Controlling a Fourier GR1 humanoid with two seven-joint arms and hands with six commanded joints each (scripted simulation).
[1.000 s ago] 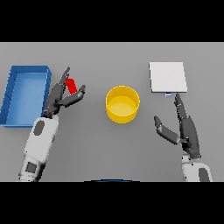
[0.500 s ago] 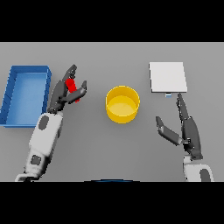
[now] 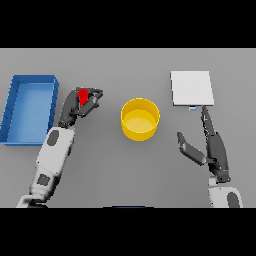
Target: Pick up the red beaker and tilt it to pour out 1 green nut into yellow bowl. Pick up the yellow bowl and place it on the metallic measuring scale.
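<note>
- Since the earlier frames, the left hand (image 3: 80,107) has closed further round the red beaker (image 3: 83,95).
- Grey desk (image 3: 105,165) carries a blue bin (image 3: 12,112) at far left.
- White scale (image 3: 192,88) sits upper right.
- Yellow bowl (image 3: 140,119) stands mid-desk, right of the beaker.
- Right hand (image 3: 212,145) hovers below the scale, fingers spread apart.
- Left fingers are clamped on the beaker, beside the bin.
</note>
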